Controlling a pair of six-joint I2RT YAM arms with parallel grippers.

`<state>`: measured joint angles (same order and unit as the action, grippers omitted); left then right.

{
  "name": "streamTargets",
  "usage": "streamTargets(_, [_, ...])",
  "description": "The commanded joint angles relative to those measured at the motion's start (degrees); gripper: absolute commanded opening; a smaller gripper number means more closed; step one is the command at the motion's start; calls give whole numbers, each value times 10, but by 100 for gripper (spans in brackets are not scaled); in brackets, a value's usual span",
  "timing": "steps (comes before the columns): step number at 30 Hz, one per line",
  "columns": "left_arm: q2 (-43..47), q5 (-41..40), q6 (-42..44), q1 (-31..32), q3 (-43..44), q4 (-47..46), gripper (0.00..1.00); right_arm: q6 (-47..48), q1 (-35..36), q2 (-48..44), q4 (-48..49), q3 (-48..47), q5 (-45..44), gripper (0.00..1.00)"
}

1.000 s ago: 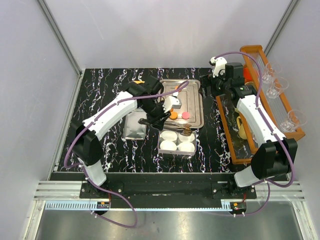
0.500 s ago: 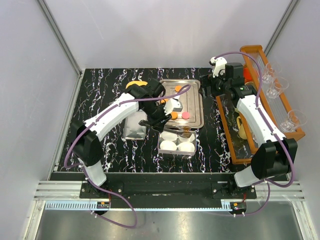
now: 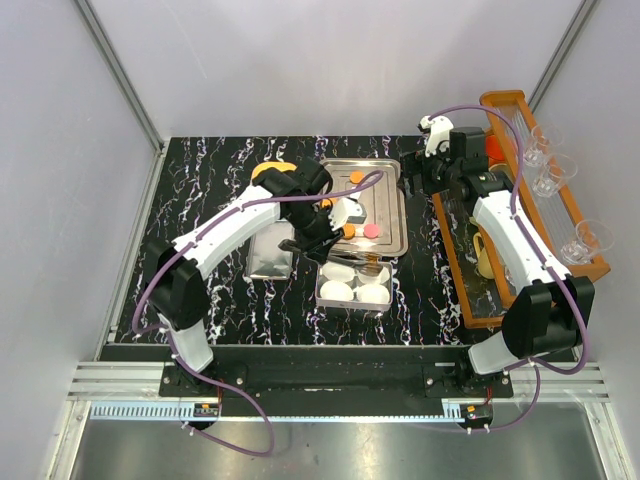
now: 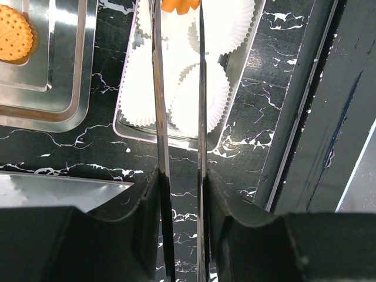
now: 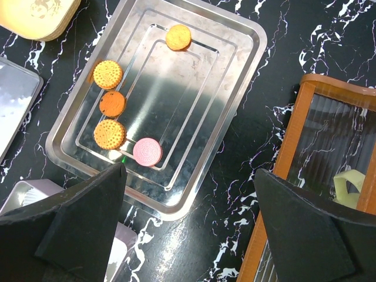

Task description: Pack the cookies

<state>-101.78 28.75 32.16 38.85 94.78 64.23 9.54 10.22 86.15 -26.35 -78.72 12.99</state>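
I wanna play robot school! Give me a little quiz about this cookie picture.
1. How many cookies lie in the metal tray in the right wrist view?
2. True or false: the right end effector is open.
3. What does the left end effector grip? A) tongs B) a spoon C) a glass
Key: 1) five 2) true 3) A

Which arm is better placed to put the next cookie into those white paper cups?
Left: the left gripper clamps tongs carrying an orange cookie above the paper cups; the right gripper hangs open and empty over the tray.
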Motion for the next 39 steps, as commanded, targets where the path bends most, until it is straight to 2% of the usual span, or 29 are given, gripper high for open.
streamTargets(1, [-4,6,15,6,20,-17,5,-3,-2,-19,15,-2,-4,100])
streamTargets(11, [-12,2,19,7,15,-19,10,-5,-3,-18,17,2,-3,100])
streamTargets(22, [-17,-1,17,9,14,-31,24,-5,-5,-23,17,6,-4,100])
streamTargets(39, [-13,-5,16,11,1,-33,31,-6,-6,-28,19,14,-3,100])
